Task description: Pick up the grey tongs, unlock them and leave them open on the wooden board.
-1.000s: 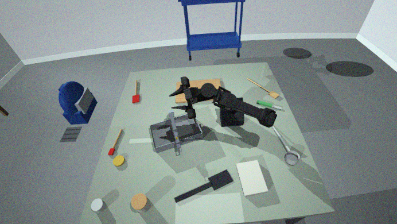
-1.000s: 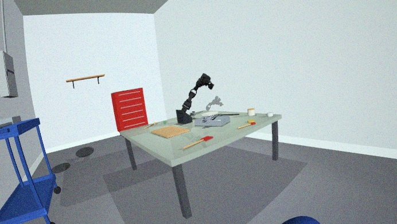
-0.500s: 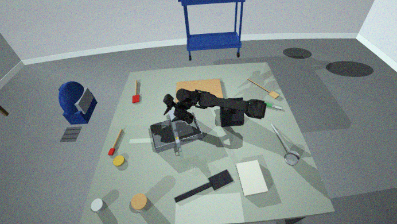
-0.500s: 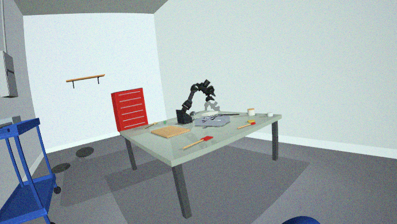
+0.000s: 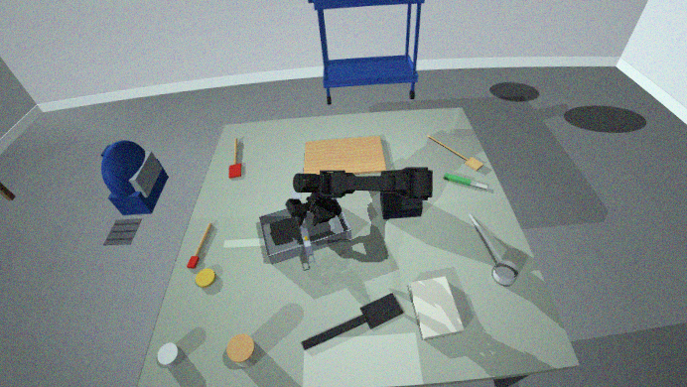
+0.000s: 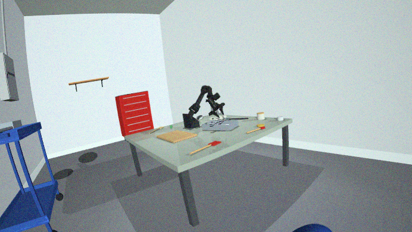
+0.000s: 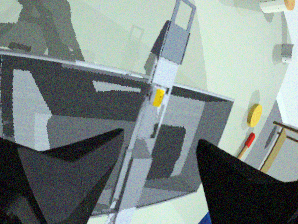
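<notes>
Below the gripper point(image 5: 309, 218) point(image 6: 218, 115) point(image 7: 160, 140), its fingers spread (nothing pinched between them), the grey tongs point(image 5: 306, 243) point(image 7: 162, 72) lie across the roasting tin point(image 5: 272, 255) point(image 6: 221, 127) point(image 7: 220, 117); the wooden board point(image 5: 344, 153) point(image 6: 177, 136) lies apart from it on the surface point(image 5: 268, 303) point(image 6: 229, 149) point(image 7: 220, 45).

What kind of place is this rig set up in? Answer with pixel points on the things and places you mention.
Probably a workshop or lab room: a red drawer cabinet point(image 6: 135, 114) by the wall, a blue trolley point(image 5: 369, 81) point(image 6: 29, 178), and a robot arm point(image 5: 364, 183) point(image 6: 200, 99) mounted on a table point(image 5: 258, 303) point(image 6: 238, 143).
</notes>
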